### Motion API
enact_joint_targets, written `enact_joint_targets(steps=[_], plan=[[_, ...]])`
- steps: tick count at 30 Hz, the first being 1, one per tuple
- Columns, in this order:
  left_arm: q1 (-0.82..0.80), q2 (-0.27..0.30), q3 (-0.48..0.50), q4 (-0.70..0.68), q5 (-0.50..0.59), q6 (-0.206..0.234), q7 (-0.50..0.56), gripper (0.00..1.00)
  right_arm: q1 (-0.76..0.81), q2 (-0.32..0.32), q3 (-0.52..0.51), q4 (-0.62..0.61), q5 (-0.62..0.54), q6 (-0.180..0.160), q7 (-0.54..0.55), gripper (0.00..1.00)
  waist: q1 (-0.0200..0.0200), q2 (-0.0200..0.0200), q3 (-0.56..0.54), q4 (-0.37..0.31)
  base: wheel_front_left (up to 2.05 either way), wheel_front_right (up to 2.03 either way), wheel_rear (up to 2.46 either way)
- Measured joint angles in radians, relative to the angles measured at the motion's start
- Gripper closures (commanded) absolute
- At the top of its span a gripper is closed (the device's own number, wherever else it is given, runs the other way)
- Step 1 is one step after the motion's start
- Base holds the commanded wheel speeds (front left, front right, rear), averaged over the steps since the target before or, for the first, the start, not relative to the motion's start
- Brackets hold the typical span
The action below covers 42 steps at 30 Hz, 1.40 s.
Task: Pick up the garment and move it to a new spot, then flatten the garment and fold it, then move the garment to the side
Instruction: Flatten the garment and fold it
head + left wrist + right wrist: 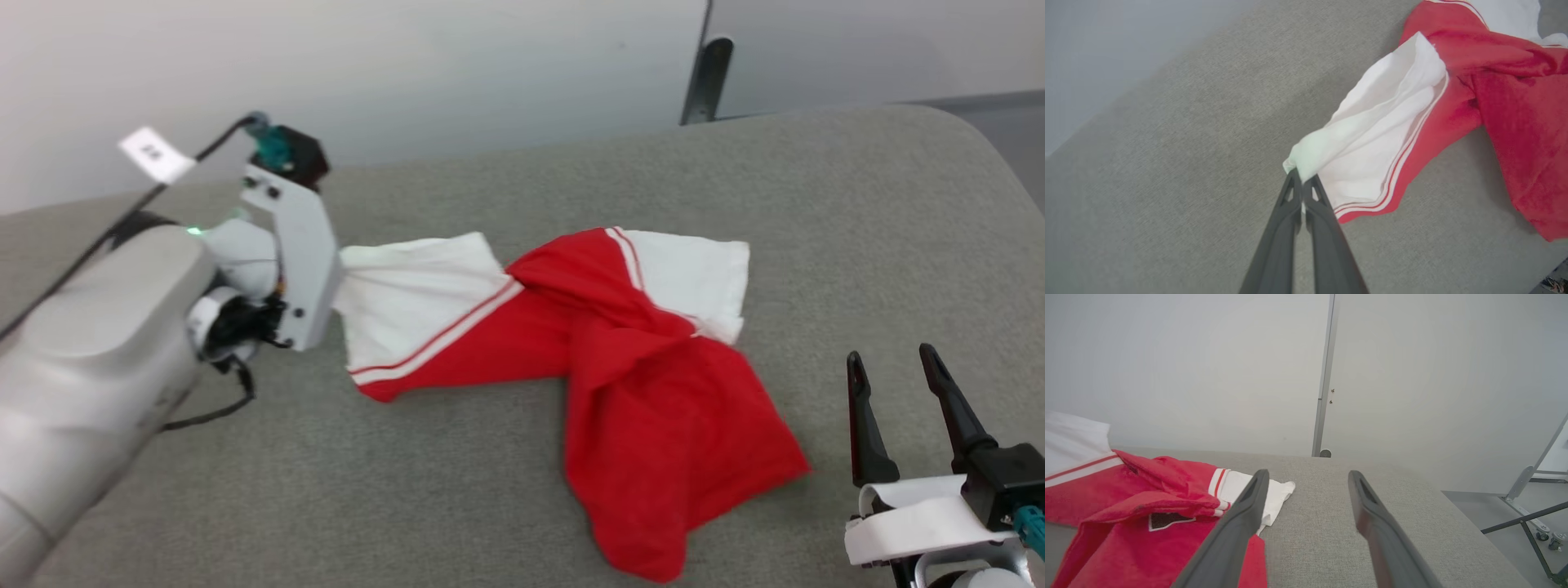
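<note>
Grey woven fabric is covering the bench [522,180], and a pale wall [408,65] is rising behind it at twelve o'clock. One garment [620,359] is lying crumpled near the middle of the bench in the head view, with its red body bunching and trailing off toward five o'clock. Two white sleeves are showing, each trimmed with red and white stripes. One sleeve [408,302] is stretching out toward nine o'clock, and the other sleeve [694,278] is lying at the garment's one o'clock side.

Two pincers are showing. The left pincer [1301,177] is sitting at the garment's nine o'clock end. Its two dark fingers are pressing together and pinching the tip of the stretched sleeve. In the left wrist view the white cloth is gathering to a point at the grip and fanning out toward two o'clock, where it is meeting the red body.

The right pincer [890,353] is standing at the garment's four o'clock, near the red hem but apart from it. Its jaws are gaping wide and holding nothing. In the right wrist view the garment is lying at this pincer's nine o'clock, and one black patch [1167,519] with a white outline is peeking out between the red folds.
</note>
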Motion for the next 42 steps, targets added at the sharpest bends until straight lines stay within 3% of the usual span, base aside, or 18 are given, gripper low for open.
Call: enact_joint_targets(steps=[5, 9, 17, 18, 20, 22, 23, 24, 33, 42], plan=[[0.032, 0.074, -0.002, -0.009, 0.011, 0.041, -0.006, 1.0, 0.008, -0.004, -0.002, 0.006, -0.001, 0.0, 0.0, 0.0, 0.0, 0.0, -0.019, 0.023, 0.0, 0.0, 0.0], [0.092, 0.111, -0.004, -0.018, -0.002, 0.044, -0.02, 1.0, 0.01, -0.006, -0.002, 0.01, -0.001, 0.0, 0.0, 0.0, 0.0, 0.0, -0.027, 0.028, 0.0, 0.0, 0.0], [0.229, 0.11, -0.002, -0.013, -0.07, 0.04, -0.056, 0.98, 0.012, -0.005, -0.015, 0.022, 0.0, 0.0, 0.0, 0.0, 0.0, 0.0, -0.026, 0.03, 0.0, 0.0, 0.0], [0.24, 0.105, 0.002, -0.009, -0.079, 0.042, -0.062, 0.91, 0.012, -0.005, -0.012, 0.026, 0.001, 0.0, 0.0, 0.0, 0.0, 0.0, -0.028, 0.03, 0.0, 0.0, 0.0], [0.257, 0.098, 0.014, -0.003, -0.1, 0.049, -0.075, 0.64, 0.012, -0.005, -0.001, 0.032, 0.003, 0.0, 0.0, 0.0, -0.0001, 0.0, -0.035, 0.03, 0.0, 0.0, 0.0], [0.267, 0.096, 0.023, -0.005, -0.108, 0.05, -0.091, 0.57, 0.012, -0.005, 0.009, 0.04, 0.006, 0.0, 0.0, 0.0, 0.0, 0.0, -0.043, 0.03, 0.0, 0.0, 0.0], [0.271, 0.097, 0.03, -0.01, -0.108, 0.048, -0.108, 0.41, 0.012, -0.005, 0.014, 0.044, 0.007, 0.0, 0.0, 0.0, 0.0, 0.0, -0.049, 0.03, 0.0, 0.0, 0.0], [0.273, 0.097, 0.042, -0.015, -0.118, 0.049, -0.129, 0.0, 0.013, -0.005, 0.019, 0.046, 0.008, 0.0, 0.0, 0.0, 0.0, 0.0, -0.055, 0.03, 0.0, 0.0, 0.0], [0.349, 0.149, 0.115, -0.154, -0.146, 0.058, -0.322, 0.0, 0.035, -0.013, 0.049, 0.06, 0.021, 0.0, 0.0, 0.0, 0.0, 0.0, -0.124, 0.03, 0.0, 0.0, 0.0], [0.535, 0.25, 0.212, -0.354, -0.16, 0.17, -0.646, 0.0, 0.057, -0.031, 0.059, 0.057, 0.043, 0.0, 0.0, 0.0, 0.0, 0.0, -0.175, 0.044, 0.0, 0.0, 0.0]])
